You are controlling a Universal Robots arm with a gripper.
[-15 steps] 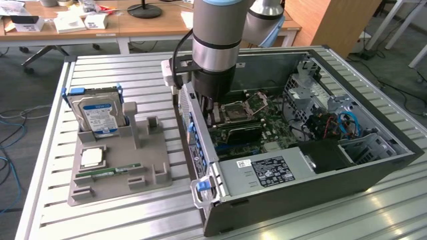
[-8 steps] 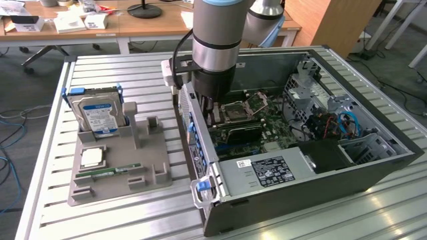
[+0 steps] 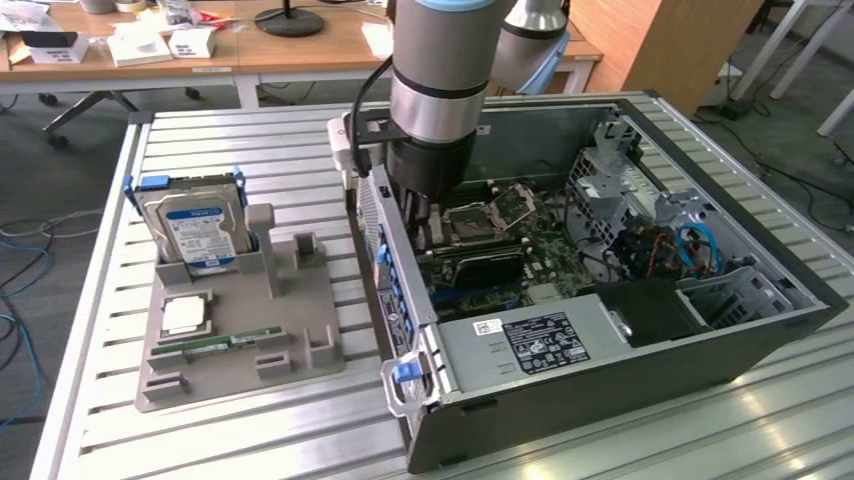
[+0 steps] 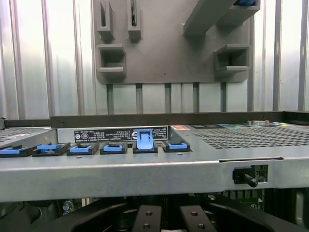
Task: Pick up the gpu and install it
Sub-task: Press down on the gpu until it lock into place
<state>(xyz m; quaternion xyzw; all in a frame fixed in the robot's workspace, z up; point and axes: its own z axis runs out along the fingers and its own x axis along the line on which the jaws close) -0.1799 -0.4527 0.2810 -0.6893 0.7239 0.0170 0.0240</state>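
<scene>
With the arm reaching down into the open computer case (image 3: 747, 330), which lay on its side on the slatted table (image 3: 200, 420), the gripper (image 3: 427, 228) stood low over the motherboard, at the near-left part of the board as the exterior view had it. Its jaws were drawn close together, the two dark fingers (image 4: 147, 218) nearly side by side in the wrist view, just inside the case's grey wall (image 4: 145, 169) with its row of blue latches (image 4: 145, 140). The gpu (image 3: 478, 266) appeared as a dark, flat card on the motherboard, just below the processor socket and just to the exterior view's right of the gripper; whether the jaws pinched its edge could not be told. On the grey fixture tray (image 3: 240, 340), to the exterior view's left of the case, the two upright posts (image 3: 283, 255) held no card, while the hard drive (image 3: 194, 232), the processor chip (image 3: 184, 315) and the green memory stick (image 3: 220, 343) sat in their places. By this evidence the pick-up was judged complete and the card brought to the board. Whether it was pressed fully home, and whether the bracket end was secured at the case wall, could not be made out, so the installation was judged late but unconfirmed.
</scene>
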